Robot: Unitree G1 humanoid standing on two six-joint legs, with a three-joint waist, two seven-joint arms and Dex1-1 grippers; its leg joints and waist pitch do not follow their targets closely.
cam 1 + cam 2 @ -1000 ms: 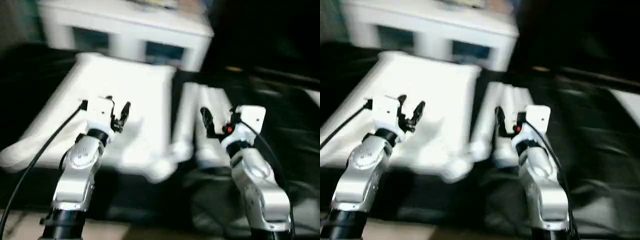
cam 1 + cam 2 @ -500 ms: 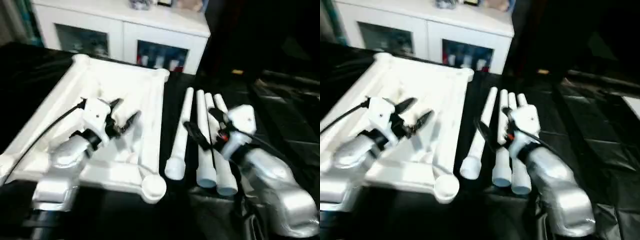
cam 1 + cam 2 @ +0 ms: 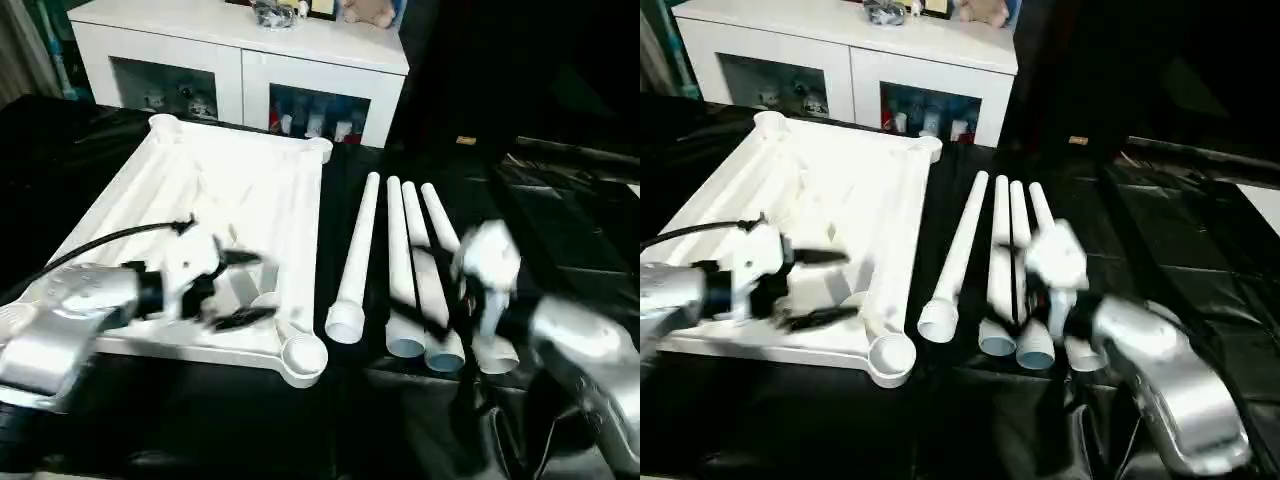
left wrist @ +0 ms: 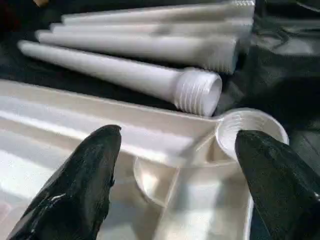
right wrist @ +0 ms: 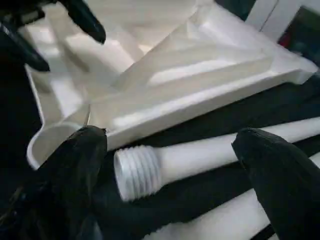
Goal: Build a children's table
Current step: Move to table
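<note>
Both grippers swung inward since earlier | left gripper (image 3: pixel 232 288), right gripper (image 5: pixel 170 145) jaws apart, empty | align your nearest leg (image 3: pixel 356 263) squarely with tabletop (image 3: pixel 250 190) corner socket (image 3: pixel 303 358).

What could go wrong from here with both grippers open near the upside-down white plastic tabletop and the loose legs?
1. The four white tapered tube legs lie loose, side by side on the black cover; the right gripper, spread over one threaded end, might nudge neighbours or roll them.
2. The left gripper hangs over the upturned white ribbed tabletop near its corner socket; a finger could catch a rib.
</note>
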